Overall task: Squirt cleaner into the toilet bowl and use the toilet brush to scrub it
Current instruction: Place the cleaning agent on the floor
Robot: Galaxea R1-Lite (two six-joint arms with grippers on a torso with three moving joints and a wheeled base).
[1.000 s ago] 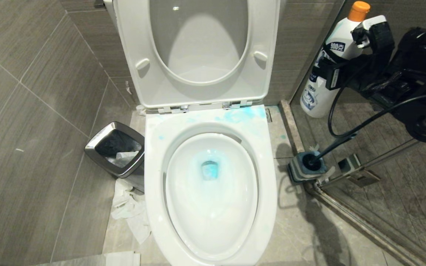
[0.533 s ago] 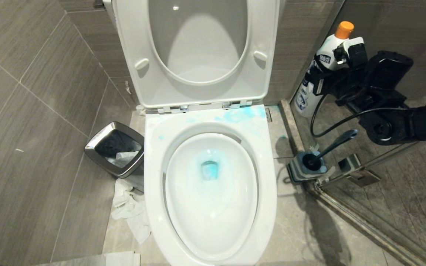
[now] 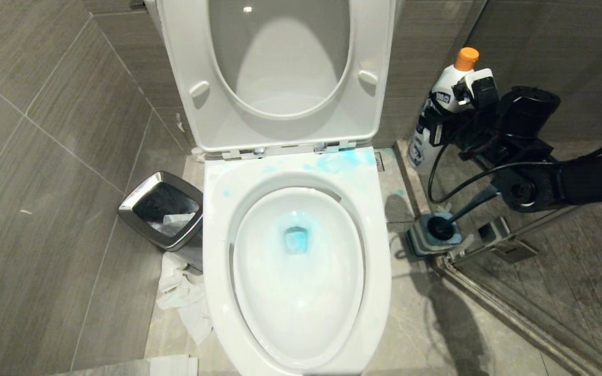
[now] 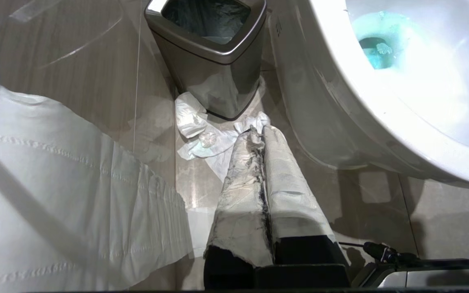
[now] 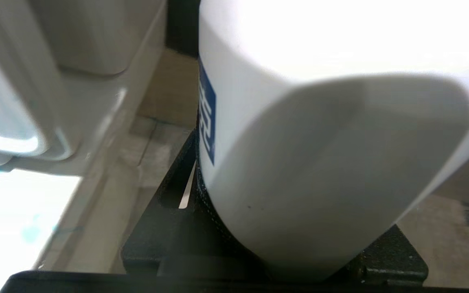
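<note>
Right tool [image 3: 450,112] grasping white orange-capped cleaner bottle [image 3: 439,104] (upright): you lower base flat onto floor before unclenching. Left tool [image 4: 259,134] clenched, empty.

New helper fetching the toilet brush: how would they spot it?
Start at the toilet bowl; on the floor to its right a square blue-grey stand sits. The toilet brush stands in it, its slim dark handle leaning, unlike the orange-capped bottle behind.

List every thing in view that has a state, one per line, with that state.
toilet seat: raised.
toilet bowl: blue cleaner pooled at the drain, smears on the back rim.
cleaner bottle: capped, upright, held by right gripper.
toilet brush: in its stand.
waste bin: open, lined.
left gripper: fingers shut, empty.
</note>
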